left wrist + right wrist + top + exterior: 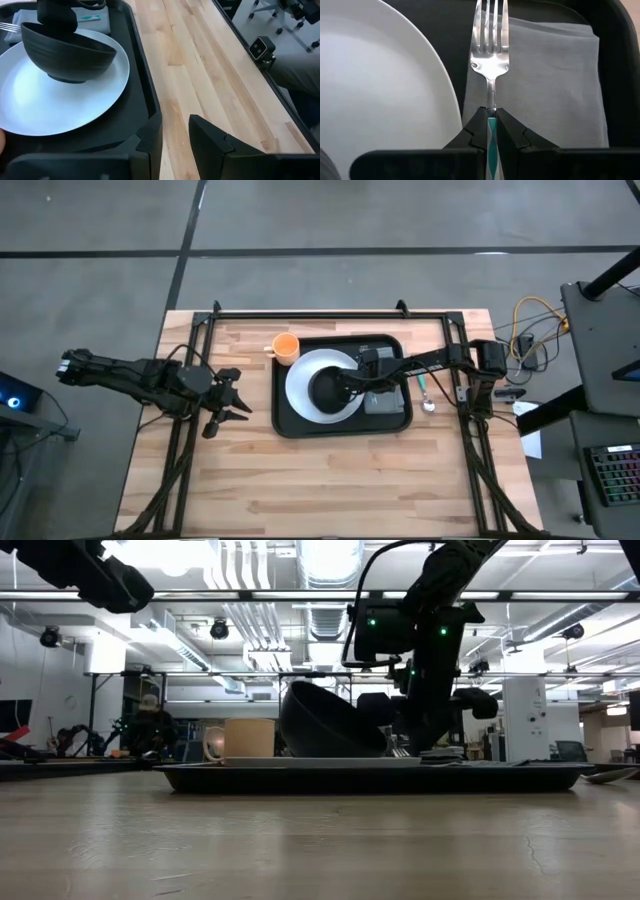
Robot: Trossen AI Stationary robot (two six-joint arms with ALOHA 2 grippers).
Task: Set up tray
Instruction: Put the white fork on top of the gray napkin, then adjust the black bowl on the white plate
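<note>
The black tray [290, 425] lies mid-table. On it stands a white plate [300, 395] with a black bowl [328, 387] tipped up on a slant; a grey folded napkin [392, 404] lies flat beside the plate. An orange cup [286, 347] stands at the tray's far left corner. My right gripper [491, 125] is over the napkin [550, 75], shut on a fork [490, 55]. My left gripper [238, 395] hovers open left of the tray, touching nothing. My right gripper pinches the fork between its two fingers where the metal neck meets the teal striped handle [491, 114]. It comes from above, with the tines [491, 25] reaching out over the napkin. Whether the fork rests on the napkin I cannot tell.
A spoon [427, 397] lies on the wood right of the tray. The black frame rails [300, 312] run along the far edge and both sides. Bare wooden tabletop [330, 480] stretches along the near side.
</note>
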